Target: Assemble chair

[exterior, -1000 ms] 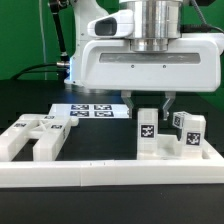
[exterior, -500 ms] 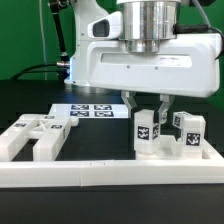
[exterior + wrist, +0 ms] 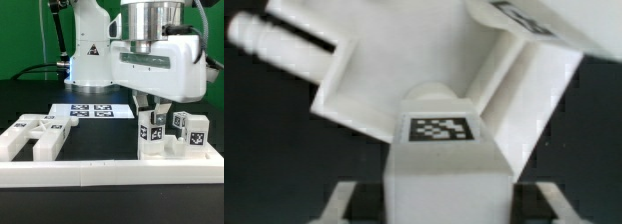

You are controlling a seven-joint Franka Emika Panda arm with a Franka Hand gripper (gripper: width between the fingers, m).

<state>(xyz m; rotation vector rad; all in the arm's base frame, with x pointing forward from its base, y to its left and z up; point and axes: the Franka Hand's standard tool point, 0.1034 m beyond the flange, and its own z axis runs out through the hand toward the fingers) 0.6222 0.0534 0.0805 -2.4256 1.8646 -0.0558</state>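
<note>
Robotics lab — tagged marker board (image 3: 93, 111)

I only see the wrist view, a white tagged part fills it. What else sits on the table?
Observer: A larger white chair piece lies at the exterior view's far left, apart from your tagged part.
Operator: Anything between them?
Observer: The marker board lies flat, farther back.
Operator: And in front?
Observer: A long low border rail runs across the front.

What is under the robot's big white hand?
A tagged white chair piece, standing upright, pinched by the gripper. Its top end can be seen in the wrist view.
</note>
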